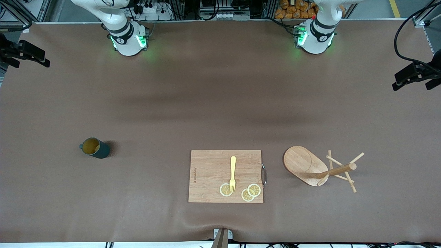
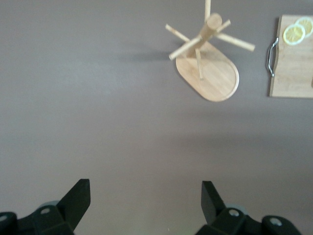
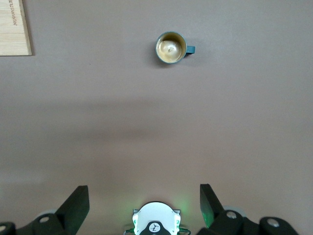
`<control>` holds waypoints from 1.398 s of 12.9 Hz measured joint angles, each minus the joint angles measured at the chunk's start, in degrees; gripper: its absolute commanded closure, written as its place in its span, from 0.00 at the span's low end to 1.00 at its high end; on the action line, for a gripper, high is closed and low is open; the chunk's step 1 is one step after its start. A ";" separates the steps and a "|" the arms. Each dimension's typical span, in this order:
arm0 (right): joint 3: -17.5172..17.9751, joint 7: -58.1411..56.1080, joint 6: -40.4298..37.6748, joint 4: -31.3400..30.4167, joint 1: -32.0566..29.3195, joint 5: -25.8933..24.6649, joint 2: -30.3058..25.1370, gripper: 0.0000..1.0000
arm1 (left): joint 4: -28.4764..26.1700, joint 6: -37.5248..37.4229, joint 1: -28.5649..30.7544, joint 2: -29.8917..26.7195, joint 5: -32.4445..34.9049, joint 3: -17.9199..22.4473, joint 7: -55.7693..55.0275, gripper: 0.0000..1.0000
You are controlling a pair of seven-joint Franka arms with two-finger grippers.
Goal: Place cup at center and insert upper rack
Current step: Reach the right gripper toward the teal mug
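brown matting is carrying a dark teal-green cylindrical mug toward the right arm's end and a light wooden mug tree, standing beside a rectangular wooden cutting board. both the left gripper and right gripper are being held high, fingers apart, empty. the mug is best being approached from above, clear of its handle.

In the front view both arms are cut off by the top edge just above their bases, but both pincers show at the side edges. The left wrist view shows only the tips of the left pincer, its body cropped by the bottom edge; the right pincer is cropped likewise. The cutting board runs off the picture's edge there, and one peg of the upper rack is cut too. The board's printed mark is too small to read.
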 measured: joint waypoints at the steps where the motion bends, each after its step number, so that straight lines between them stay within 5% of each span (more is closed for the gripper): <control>1: -0.31 -0.04 0.00 0.12 0.00 0.00 -0.03 0.00 | 0.27 -0.62 -0.17 0.24 0.00 -0.16 0.00 0.00; 11: -0.54 -0.08 2.59 -0.18 0.00 0.00 0.65 0.00 | 1.68 -3.95 -0.40 1.39 1.55 -0.66 0.01 0.00; 18: -0.46 -0.09 17.43 -2.41 0.03 0.00 14.71 0.00 | 1.88 -4.02 -0.46 1.79 1.55 -0.93 0.01 0.00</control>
